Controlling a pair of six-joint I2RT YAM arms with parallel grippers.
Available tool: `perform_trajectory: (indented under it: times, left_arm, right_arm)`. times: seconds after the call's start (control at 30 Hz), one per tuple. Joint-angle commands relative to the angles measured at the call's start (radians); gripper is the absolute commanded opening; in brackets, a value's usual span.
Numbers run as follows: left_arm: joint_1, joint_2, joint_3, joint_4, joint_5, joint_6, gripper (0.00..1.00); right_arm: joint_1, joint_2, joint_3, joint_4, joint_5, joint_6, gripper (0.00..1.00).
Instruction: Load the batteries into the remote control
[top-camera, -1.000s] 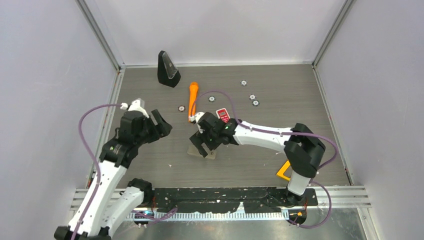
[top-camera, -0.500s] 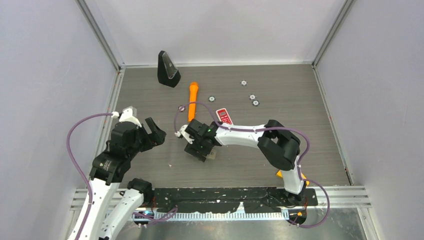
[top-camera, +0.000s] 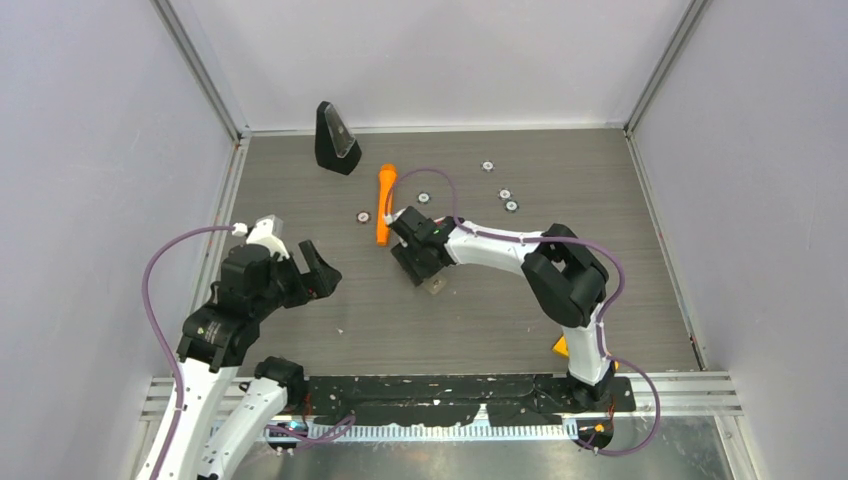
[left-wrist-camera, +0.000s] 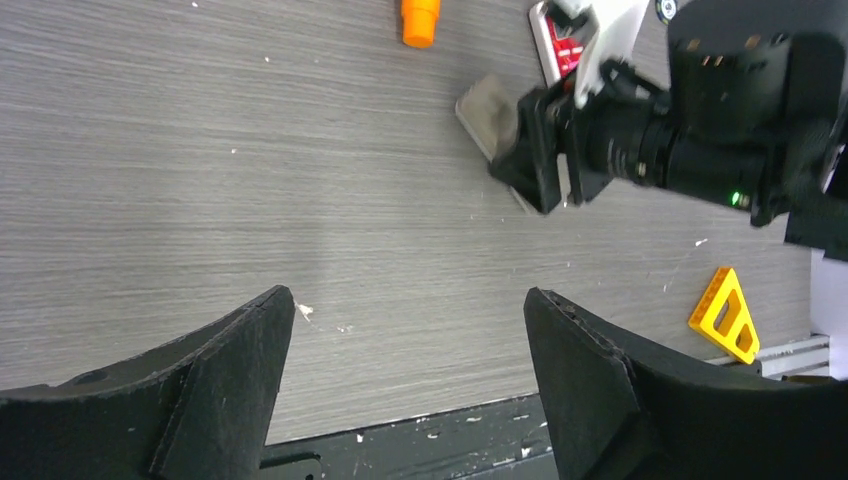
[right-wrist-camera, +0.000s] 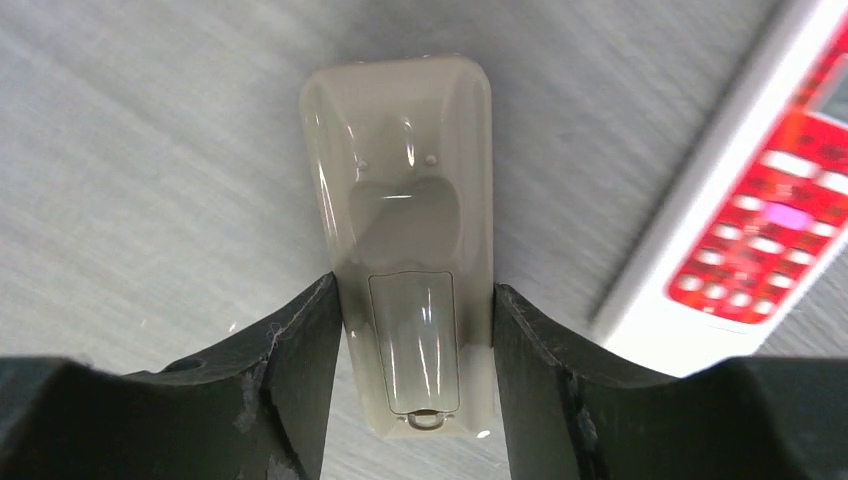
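Your right gripper (right-wrist-camera: 415, 300) is clenched on the sides of the beige remote (right-wrist-camera: 400, 170), back side up, mid-counter (right-wrist-camera: 150, 150), just beside a red-and-white remote (right-wrist-camera: 770, 230). Your left gripper (left-wrist-camera: 407, 305) hangs spread wide.

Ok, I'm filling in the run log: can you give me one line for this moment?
right tool shut on beige remote, back up | left tool open, holding nothing | red remote beside it

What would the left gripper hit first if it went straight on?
Probably the beige remote held by the right gripper, slightly right of its line. Depth is unclear, so it might touch the table first.
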Motion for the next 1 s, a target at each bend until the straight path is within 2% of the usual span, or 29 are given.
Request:
perform_trajectory:
  times: [0.0,0.07,0.17,0.23,0.3,0.43,0.57,0.63,0.77,0.83,0.9,0.97]
  left_arm:
    - [0.003,0.008,0.03,-0.041,0.048,-0.024,0.91]
    - [0.003,0.018,0.038,-0.072,0.045,-0.054,0.99]
    - [0.003,0.037,0.046,-0.107,0.071,-0.065,1.0]
    - [0.003,0.042,0.048,-0.118,0.092,-0.078,1.0]
    - [0.004,0.032,0.046,-0.12,0.109,-0.084,1.0]
    - [0.003,-0.046,0.033,-0.094,0.106,-0.07,1.0]
    - [0.003,-0.135,0.056,-0.095,0.078,-0.058,1.0]
    - [0.004,-0.162,0.085,-0.117,0.055,-0.055,0.99]
    - [0.003,-0.186,0.153,-0.187,0.014,-0.033,1.0]
    - [0.003,-0.204,0.193,-0.224,-0.02,-0.034,1.0]
    - [0.003,-0.236,0.228,-0.249,-0.062,-0.034,1.0]
    - [0.003,-0.261,0.261,-0.258,-0.073,-0.028,1.0]
  right_arm:
    - [-0.021,0.004,0.083,0.018,0.068,0.114,0.37]
    - [-0.024,0.028,0.1,0.015,0.068,0.13,0.39]
    - [-0.027,0.061,0.124,0.0,0.054,0.147,0.47]
    - [-0.026,0.055,0.12,0.008,0.034,0.156,0.58]
    - [-0.026,0.031,0.102,0.014,0.024,0.167,0.76]
    - [-0.026,-0.045,0.062,0.021,0.019,0.19,0.91]
    - [-0.026,-0.147,0.041,-0.011,0.038,0.229,0.99]
    - [-0.026,-0.236,-0.008,-0.024,0.063,0.28,0.97]
    - [-0.025,-0.514,-0.15,-0.07,0.179,0.367,0.95]
    - [-0.013,-0.691,-0.206,-0.134,0.295,0.403,0.95]
    - [0.001,-0.944,-0.24,-0.21,0.427,0.431,0.95]
    - [0.002,-1.063,-0.248,-0.295,0.54,0.457,0.95]
